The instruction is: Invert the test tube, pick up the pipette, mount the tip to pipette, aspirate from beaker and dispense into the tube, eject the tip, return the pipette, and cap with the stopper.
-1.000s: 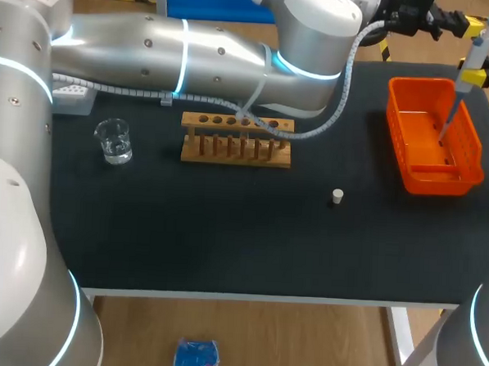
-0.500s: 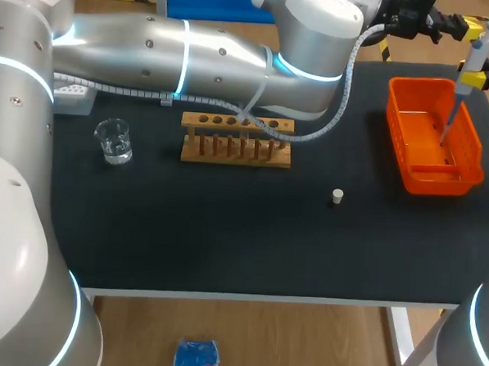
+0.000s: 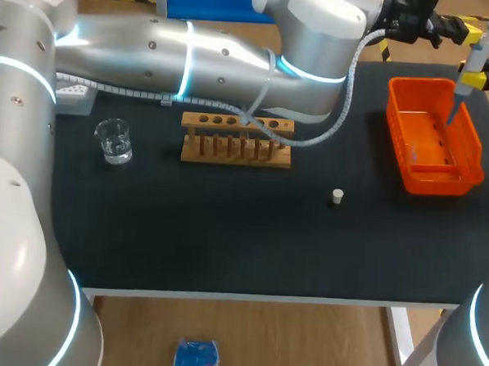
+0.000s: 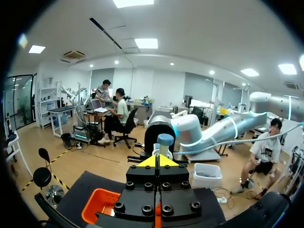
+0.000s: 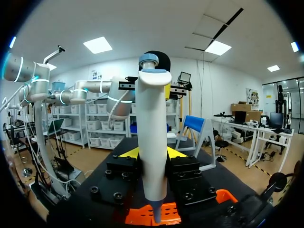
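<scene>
Two steps plainly remain for you: returning the pipette (image 3: 478, 52) and capping, since the stopper (image 3: 336, 196) lies loose on the counter (image 3: 225, 239), right of the wooden rack (image 3: 236, 150). Your right hand (image 5: 152, 153) is clamped on the pipette's body, holding it upright over the orange bin (image 3: 475, 158) at the far right. Your left hand (image 4: 158, 160), fingers pressed together on nothing, sits just beside the pipette's top button. The nozzle looks bare, so the tip is probably ejected, though it's too small to confirm
</scene>
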Controlling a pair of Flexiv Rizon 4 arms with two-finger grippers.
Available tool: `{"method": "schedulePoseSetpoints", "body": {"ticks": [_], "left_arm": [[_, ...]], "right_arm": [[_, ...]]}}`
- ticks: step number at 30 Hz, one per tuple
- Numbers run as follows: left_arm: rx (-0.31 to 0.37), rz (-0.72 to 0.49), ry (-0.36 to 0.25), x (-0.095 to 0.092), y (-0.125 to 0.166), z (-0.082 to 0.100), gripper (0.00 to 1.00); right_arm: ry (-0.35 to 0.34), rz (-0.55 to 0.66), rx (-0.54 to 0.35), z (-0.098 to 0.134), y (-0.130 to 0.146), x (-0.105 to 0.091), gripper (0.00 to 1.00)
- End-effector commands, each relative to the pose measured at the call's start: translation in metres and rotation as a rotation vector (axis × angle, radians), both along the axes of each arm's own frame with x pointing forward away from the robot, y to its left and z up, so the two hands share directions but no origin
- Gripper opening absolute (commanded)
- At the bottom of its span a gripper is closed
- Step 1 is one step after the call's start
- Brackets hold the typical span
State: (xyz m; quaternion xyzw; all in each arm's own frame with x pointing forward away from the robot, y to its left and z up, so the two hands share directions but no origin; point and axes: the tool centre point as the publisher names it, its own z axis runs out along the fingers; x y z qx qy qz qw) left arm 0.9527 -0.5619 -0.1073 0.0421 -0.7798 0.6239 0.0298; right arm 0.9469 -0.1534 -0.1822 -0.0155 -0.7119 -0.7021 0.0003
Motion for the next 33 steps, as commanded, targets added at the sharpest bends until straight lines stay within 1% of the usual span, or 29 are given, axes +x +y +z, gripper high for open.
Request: {"method": "schedulePoseSetpoints", "body": {"ticks": [1, 5, 7, 8, 12, 13, 14, 15, 21, 25, 28, 30, 31, 33], "left_arm": [[-0.026, 0.021, -0.010, -0.005, 0.000, -0.010, 0.00], [-0.025, 0.028, -0.015, -0.004, 0.005, 0.000, 0.00], [-0.024, 0.031, -0.026, -0.003, 0.008, 0.009, 0.00], [-0.010, 0.034, -0.022, -0.002, 0.009, 0.013, 0.00], [0.003, 0.031, -0.039, 0.001, 0.014, 0.031, 0.01], [0.004, 0.030, -0.048, 0.001, 0.016, 0.035, 0.39], [0.006, 0.030, -0.052, 0.000, 0.017, 0.039, 0.80], [0.015, 0.033, -0.053, 0.000, 0.018, 0.042, 1.00], [0.027, 0.009, -0.073, -0.006, 0.026, 0.062, 1.00], [0.047, -0.009, -0.070, -0.014, 0.035, 0.069, 1.00], [0.057, -0.020, -0.068, -0.022, 0.045, 0.072, 1.00], [0.051, -0.036, -0.070, -0.029, 0.053, 0.073, 1.00], [0.059, -0.034, -0.062, -0.032, 0.058, 0.071, 1.00], [0.046, -0.050, -0.050, -0.039, 0.068, 0.069, 1.00]], "right_arm": [[0.001, 0.008, -0.001, 0.010, 0.001, 0.004, 0.00], [0.001, 0.008, -0.001, 0.010, 0.001, 0.004, 0.00], [0.001, 0.008, -0.001, 0.010, 0.001, 0.004, 0.00], [0.001, 0.008, -0.001, 0.010, 0.001, 0.004, 0.00], [0.001, 0.008, -0.001, 0.010, 0.001, 0.004, 0.00], [0.001, 0.008, -0.001, 0.010, 0.001, 0.004, 0.00], [0.001, 0.008, -0.001, 0.010, 0.001, 0.004, 0.00], [0.001, 0.008, -0.001, 0.010, 0.001, 0.004, 0.00], [0.001, 0.008, -0.001, 0.010, 0.001, 0.004, 0.00], [0.001, 0.008, -0.001, 0.010, 0.001, 0.004, 0.00], [0.001, 0.008, -0.001, 0.010, 0.001, 0.004, 0.00], [0.001, 0.008, -0.001, 0.010, 0.001, 0.004, 0.00], [0.001, 0.008, -0.001, 0.010, 0.001, 0.004, 0.00], [0.001, 0.008, -0.001, 0.010, 0.001, 0.004, 0.00]]}}
